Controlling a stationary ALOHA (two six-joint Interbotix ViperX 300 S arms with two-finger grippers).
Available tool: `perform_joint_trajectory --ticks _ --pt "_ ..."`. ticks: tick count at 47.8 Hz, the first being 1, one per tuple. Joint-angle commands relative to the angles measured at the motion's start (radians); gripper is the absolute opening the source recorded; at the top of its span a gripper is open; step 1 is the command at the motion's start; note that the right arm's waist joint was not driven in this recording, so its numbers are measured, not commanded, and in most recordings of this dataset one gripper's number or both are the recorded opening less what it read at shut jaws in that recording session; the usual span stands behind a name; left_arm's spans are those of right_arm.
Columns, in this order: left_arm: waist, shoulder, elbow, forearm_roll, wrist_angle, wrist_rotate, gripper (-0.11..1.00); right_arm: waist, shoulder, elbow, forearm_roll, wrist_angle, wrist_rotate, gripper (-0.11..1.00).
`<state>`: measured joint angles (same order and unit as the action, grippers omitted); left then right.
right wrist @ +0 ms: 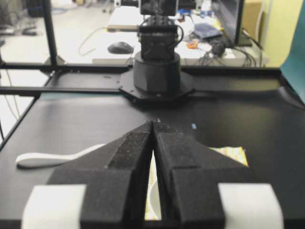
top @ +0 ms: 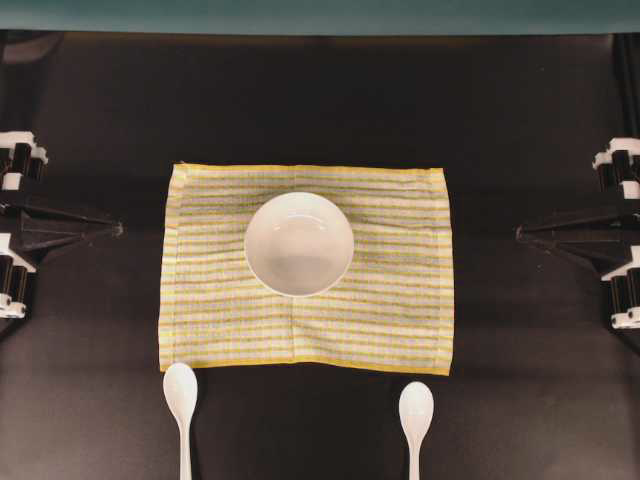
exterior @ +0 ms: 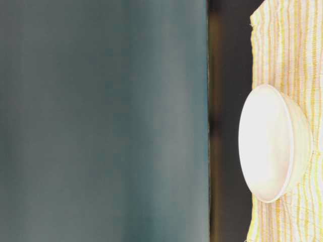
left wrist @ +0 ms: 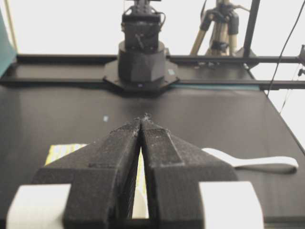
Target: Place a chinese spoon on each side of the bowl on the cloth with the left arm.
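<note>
The white bowl [top: 298, 243] [exterior: 272, 143] sits in the upper middle of the striped yellow cloth [top: 400, 320] [exterior: 298, 45]. Two white chinese spoons lie on the black table just below the cloth's near edge, one [top: 180, 395] by its left corner and one [top: 416, 410] near its right corner. My left gripper [top: 118, 229] [left wrist: 143, 118] is at the left edge of the table, shut and empty, pointing toward the cloth and well apart from it. My right gripper [top: 520, 234] [right wrist: 153, 123] mirrors it at the right, shut and empty. A spoon [left wrist: 248, 162] [right wrist: 52, 159] appears beside each gripper in the wrist views.
Bare black tabletop [top: 320, 110] surrounds the cloth. A teal backdrop [top: 320, 15] runs along the far edge. Each wrist view faces the opposite arm's base [left wrist: 142, 57] [right wrist: 157, 62] across the table.
</note>
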<state>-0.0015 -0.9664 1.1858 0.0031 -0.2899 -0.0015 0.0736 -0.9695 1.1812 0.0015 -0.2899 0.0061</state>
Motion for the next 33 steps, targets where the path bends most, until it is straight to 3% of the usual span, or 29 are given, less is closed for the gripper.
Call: perform_joint_trajectory --ticks 1,4,9,16,33 --pt "-0.043 0.064 -0.054 0.038 0.043 -0.044 0.05 0.000 0.003 -0.009 0.002 -0.005 -0.005 0.03" --pt "-0.063 0.114 -0.083 0.040 0.086 -0.091 0.04 0.000 -0.006 -0.008 0.002 0.005 -0.008 0.08" --pt "-0.075 0.206 -0.137 0.040 0.107 -0.167 0.00 -0.002 -0.023 -0.009 0.003 0.071 -0.017 0.00" --pt "-0.081 0.365 -0.213 0.040 0.098 -0.232 0.01 -0.002 -0.028 -0.008 0.002 0.170 -0.017 0.00" --pt "-0.155 0.838 -0.517 0.040 0.077 -0.288 0.01 -0.002 -0.028 0.000 0.002 0.230 -0.018 0.00"
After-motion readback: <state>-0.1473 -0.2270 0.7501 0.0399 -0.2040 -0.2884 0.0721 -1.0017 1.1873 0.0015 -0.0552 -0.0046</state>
